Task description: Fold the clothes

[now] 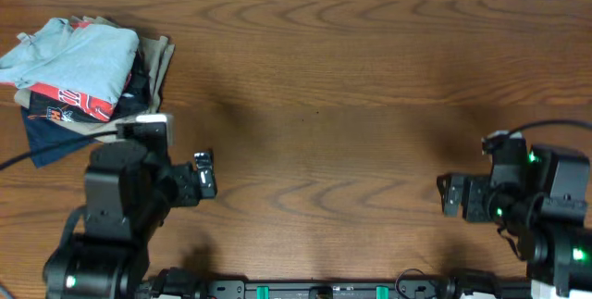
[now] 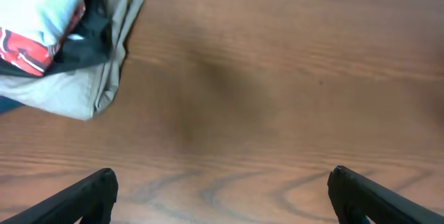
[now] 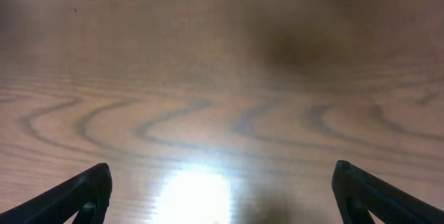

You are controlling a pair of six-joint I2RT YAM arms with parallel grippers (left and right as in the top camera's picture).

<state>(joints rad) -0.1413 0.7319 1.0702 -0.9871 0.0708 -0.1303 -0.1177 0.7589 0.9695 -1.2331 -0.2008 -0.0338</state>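
the left gripper (image 1: 207, 175) is hovering at 7 o'clock, its black wedge-shaped jaws standing wide apart on nothing; the right gripper (image 1: 447, 194) is doing likewise at 4 o'clock. the pale blue-grey t-shirt (image 1: 69, 54), soft and rumpled, is lying atop a pile at 10 o'clock, over a red shirt (image 1: 81, 103), a navy garment (image 1: 48, 134) and a khaki garment (image 1: 159, 58). the wooden table (image 1: 324, 77) is showing dark, wavy grain.

Even, warm light overhead; the right wrist view shows white glare on the worktop (image 3: 198, 193) at lower centre, and both wrist views are soft.
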